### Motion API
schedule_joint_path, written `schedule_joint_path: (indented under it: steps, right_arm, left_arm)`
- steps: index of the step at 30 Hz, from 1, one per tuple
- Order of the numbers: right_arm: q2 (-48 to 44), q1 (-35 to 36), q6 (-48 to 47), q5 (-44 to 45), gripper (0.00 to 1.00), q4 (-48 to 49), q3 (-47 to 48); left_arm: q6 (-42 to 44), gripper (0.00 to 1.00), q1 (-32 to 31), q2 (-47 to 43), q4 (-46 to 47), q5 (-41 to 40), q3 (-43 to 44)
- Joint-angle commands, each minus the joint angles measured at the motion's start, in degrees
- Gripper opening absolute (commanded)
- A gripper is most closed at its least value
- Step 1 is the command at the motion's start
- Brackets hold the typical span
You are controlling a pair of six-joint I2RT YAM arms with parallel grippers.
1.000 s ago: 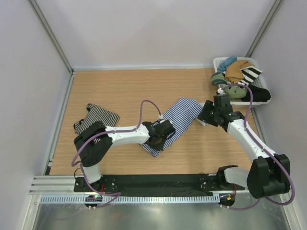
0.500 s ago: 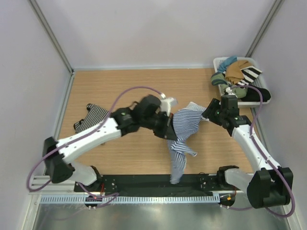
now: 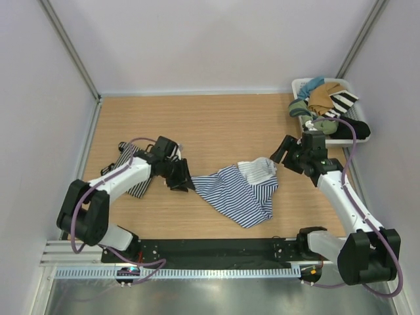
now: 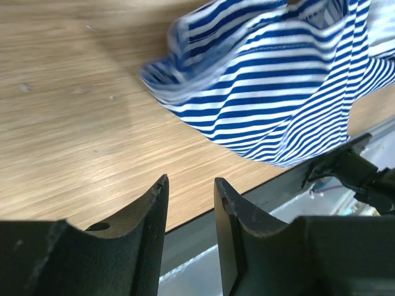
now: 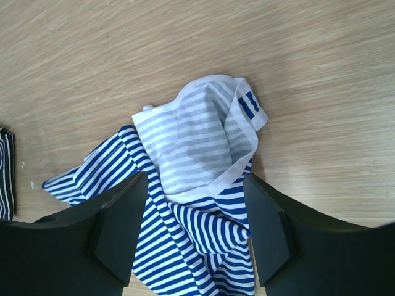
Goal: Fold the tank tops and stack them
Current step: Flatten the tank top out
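The blue-and-white tank top (image 3: 237, 189) lies crumpled on the table, with its pale inside showing at the upper right end. It also shows in the right wrist view (image 5: 185, 203) and in the left wrist view (image 4: 278, 92). My left gripper (image 3: 180, 178) is just left of its left corner, jaws a little apart and empty (image 4: 190, 185). My right gripper (image 3: 281, 151) is open and empty, just above the top's upper right end (image 5: 195, 179). The fine black-and-white tank top (image 3: 133, 159) lies at the left, partly under my left arm.
A white basket (image 3: 298, 84) at the back right holds tan, green, teal, black and wide-striped cloths, some hanging over its edge. The black base rail (image 3: 216, 249) runs along the table's near edge, close to the blue top's lower tip.
My left arm lifted the blue top, swung it leftward, and let go. The top now lies spread and crumpled. My left gripper moved left towards the black-and-white top. The right gripper is off the cloth.
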Motion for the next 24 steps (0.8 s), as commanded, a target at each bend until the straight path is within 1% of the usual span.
schedule_joint_path:
  steps: [1, 2, 4, 5, 6, 7, 8, 10, 11, 12, 15, 16, 17, 20, 21, 24]
  right_arm:
    - [1.48, 0.04, -1.55, -4.09, 0.69, 1.3, -0.06]
    - [1.92, 0.12, -1.81, -4.88, 0.68, 1.39, -0.15]
    - [2.8, 0.65, -1.99, -6.2, 0.68, 1.31, -0.5]
    - [2.98, 0.83, -1.99, -6.46, 0.68, 1.39, -1.02]
    - [3.15, 1.09, -1.99, -6.21, 0.68, 1.39, -1.2]
    - [3.85, 1.35, -1.82, -6.03, 0.68, 1.48, -1.73]
    - [4.21, 1.27, -1.81, -5.94, 0.68, 1.48, -1.9]
    - [5.17, 1.35, -1.55, -5.15, 0.68, 1.31, -2.6]
    - [6.05, 1.35, -1.46, -4.97, 0.68, 1.31, -2.96]
    - [6.23, 1.35, -1.38, -4.62, 0.67, 1.31, -3.22]
    - [7.02, 1.35, -1.11, -3.65, 0.68, 1.74, -4.98]
    - [7.11, 1.35, -1.02, -3.92, 0.68, 2.01, -5.77]
    - [7.2, 1.62, -0.41, -4.09, 0.68, 2.18, -6.21]
    - [7.2, 1.97, 0.55, -4.79, 0.68, 3.41, -7.97]
    - [7.02, 2.06, 0.56, -5.06, 0.65, 3.76, -8.41]
    - [6.76, 2.15, 1.0, -5.24, 0.61, 4.82, -9.29]
  left_arm:
    - [0.96, 0.36, 0.18, -7.49, 0.97, -6.93, 3.48]
    - [1.05, 0.33, 0.18, -7.85, 0.1, -7.63, 3.66]
    - [1.14, 0.34, -0.78, -8.81, -0.35, -9.12, 4.36]
    - [1.66, 0.42, -1.57, -8.99, -0.09, -9.39, 4.89]
    - [1.93, 0.48, -2.88, -8.99, -0.09, -10.79, 5.33]
    - [2.37, 0.53, -6.2, -8.38, -0.18, -13.67, 6.11]
    - [2.46, 0.6, -7.8, -7.77, -0.7, -15.18, 7.86]
    - [2.72, 0.63, -12.27, -4.71, -0.7, -17.9, 10.07]
    - [3.16, 0.65, -13.6, -3.55, -0.62, -18.35, 12.69]
    - [3.86, 0.65, -16.14, -1.98, -0.62, -18.79, 14.19]
    - [5.88, 0.68, -19.41, 3.83, -0.35, -21.69, 20.0]
    - [6.06, 0.68, -19.77, 5.23, -0.27, -21.87, 21.4]
    - [6.32, 0.68, -19.94, 8.55, -0.35, -21.87, 23.76]
    - [6.41, 0.68, -19.95, 13.05, 0.0, -22.93, 27.29]
    - [6.33, 0.68, -20.03, 16.29, -0.26, -23.63, 28.26]
    - [5.97, 0.68, -20.03, 21.39, -0.53, -22.93, 31.08]
